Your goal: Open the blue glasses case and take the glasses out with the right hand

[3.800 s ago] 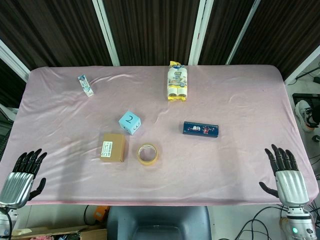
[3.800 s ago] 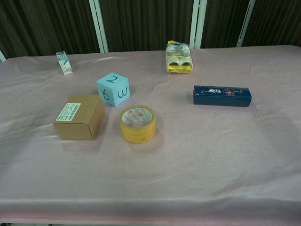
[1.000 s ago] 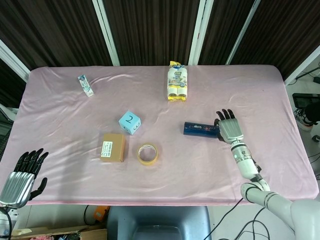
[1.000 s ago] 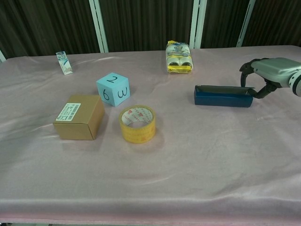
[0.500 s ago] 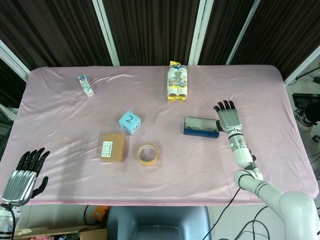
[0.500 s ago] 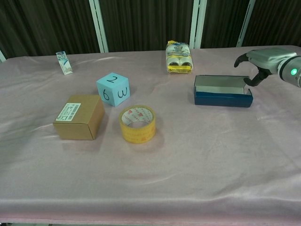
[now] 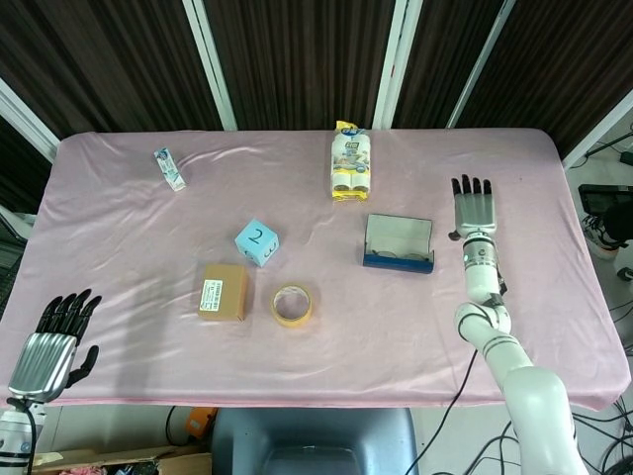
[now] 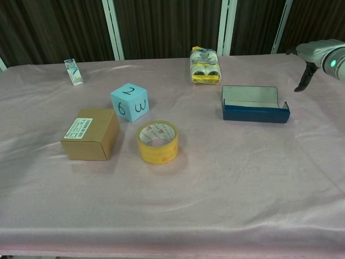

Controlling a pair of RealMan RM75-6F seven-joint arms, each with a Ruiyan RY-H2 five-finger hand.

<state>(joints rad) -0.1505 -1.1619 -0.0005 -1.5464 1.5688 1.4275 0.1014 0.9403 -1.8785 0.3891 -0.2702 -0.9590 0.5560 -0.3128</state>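
Head view only: the silver-backed, black-fingered left hand (image 7: pixel 54 341) is idling at the near left table edge, fingers spread, holding nothing — the chest view is not showing it.
Chest view only: the numerals 6 and 3 on the side faces of the light blue number cube (image 8: pixel 130 102).
Right hand: the right hand (image 7: pixel 476 211) is hovering right of the case, fingers straight and apart, gripping nothing; the chest view is catching only part of it at the frame edge (image 8: pixel 318 56).
Change: half a second ago that hand was just beside the case's right end; it has now drawn away, and the lid has swung further back.
Blue rectangular glasses case (image 7: pixel 398 243): lying open right of centre on the pink tablecloth (image 7: pixel 148 257), lid up, grey lining showing — contents too small to tell.
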